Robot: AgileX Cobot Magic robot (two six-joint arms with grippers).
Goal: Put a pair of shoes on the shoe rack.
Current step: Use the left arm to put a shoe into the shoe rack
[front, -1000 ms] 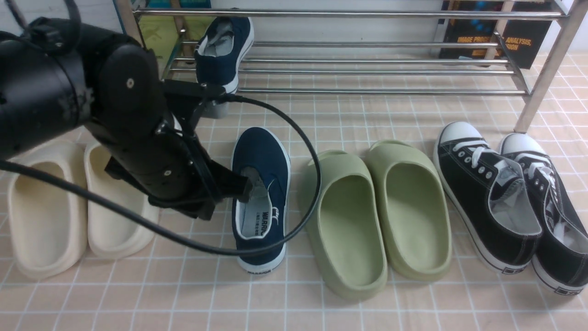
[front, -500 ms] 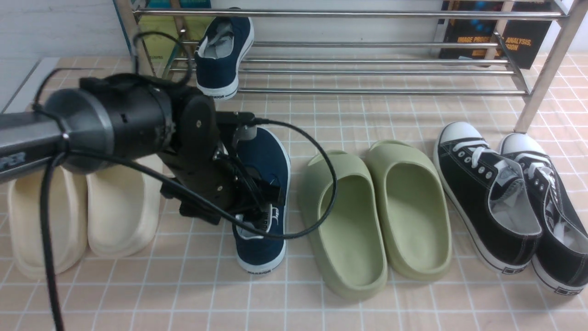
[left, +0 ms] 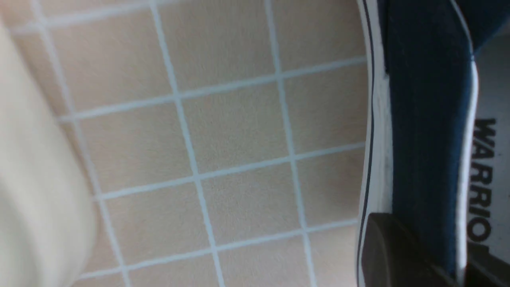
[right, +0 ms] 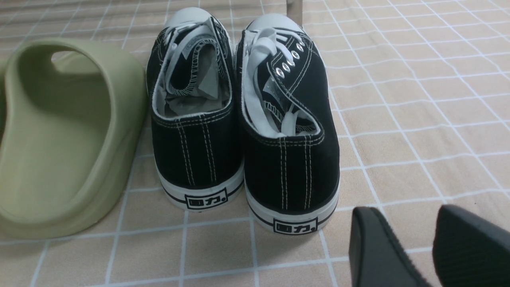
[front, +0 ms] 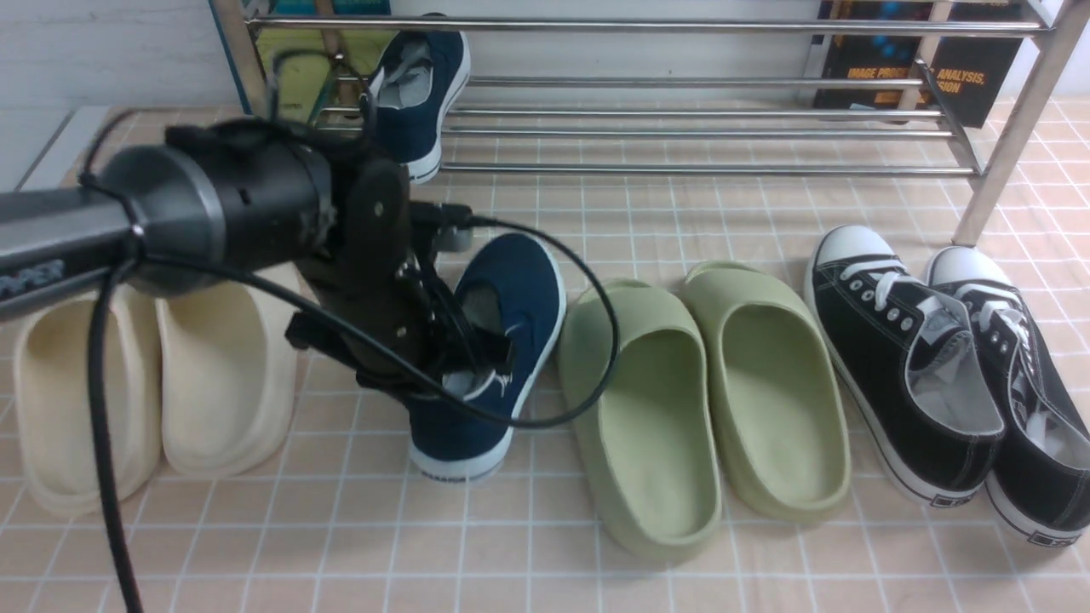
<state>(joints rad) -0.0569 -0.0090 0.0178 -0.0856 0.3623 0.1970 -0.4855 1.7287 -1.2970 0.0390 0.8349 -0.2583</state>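
One navy slip-on shoe (front: 417, 94) leans heel-down on the left end of the silver shoe rack (front: 681, 132). The other navy shoe (front: 511, 298) is on the tiled floor between the cream and green slides, with its toe angled to the right. My left gripper (front: 477, 362) is shut on the left side wall of this shoe near the heel. In the left wrist view the navy wall (left: 426, 119) runs between the two dark fingers of the left gripper (left: 428, 255). My right gripper (right: 410, 235) is open above bare tiles on the near side of the black sneakers.
Cream slides (front: 153, 375) lie left of the held shoe and green slides (front: 707, 400) lie close on its right. Black lace-up sneakers (front: 920, 366) stand at the far right by a rack leg (front: 1005, 136). Books (front: 962, 77) stand behind the rack.
The left arm dropped into the floor shoe and its jaws closed on the side wall. The shoe has since turned, toe swinging right and heel shifting left.
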